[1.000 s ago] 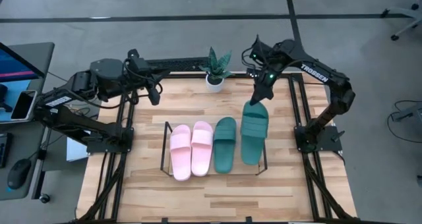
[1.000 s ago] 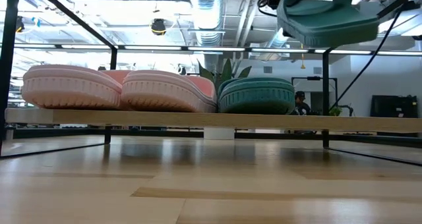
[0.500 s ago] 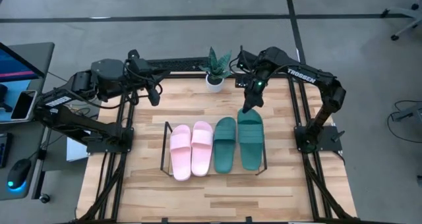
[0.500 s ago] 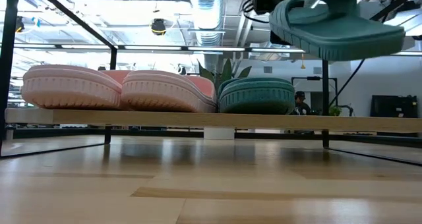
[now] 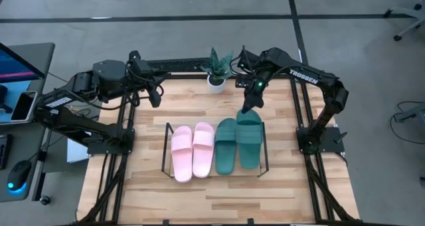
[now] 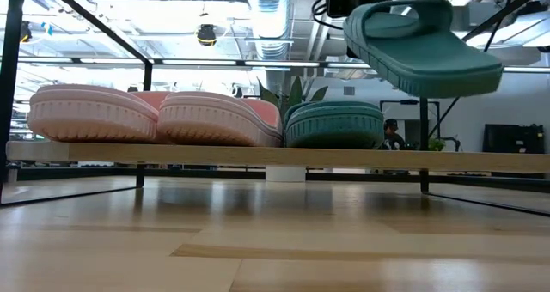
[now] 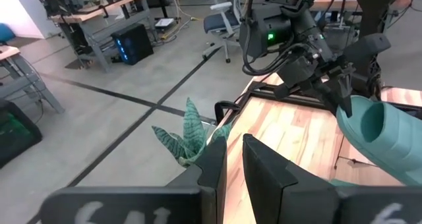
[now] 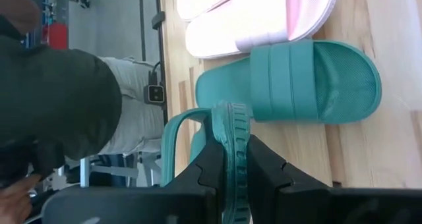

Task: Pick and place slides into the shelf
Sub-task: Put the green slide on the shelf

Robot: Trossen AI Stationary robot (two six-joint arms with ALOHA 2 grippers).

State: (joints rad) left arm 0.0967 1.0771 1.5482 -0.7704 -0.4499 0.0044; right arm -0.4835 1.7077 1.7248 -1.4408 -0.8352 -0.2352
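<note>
Four foam slides with wide straps: two pale pink, two dark green. Left to right in the high view, the left gripper [image 5: 157,98] waits over the table's far left part, its fingers [image 7: 264,174] nearly together and holding nothing. On the shelf [image 5: 167,148], a low black wire rack with a wooden board, lie the first pink slide [image 5: 181,158], the second pink slide [image 5: 202,149] and the resting green slide [image 5: 225,145], side by side, long axes running from the near table edge to the far one. The held green slide [image 5: 250,138] has the same lengthwise direction and hangs above the rack's right end, beside the resting green one, clear of the board in the low view and tilted, its near end lower. The right gripper [image 5: 248,106] is clamped on its far end. A potted plant [image 5: 217,68] stands at the far edge.
</note>
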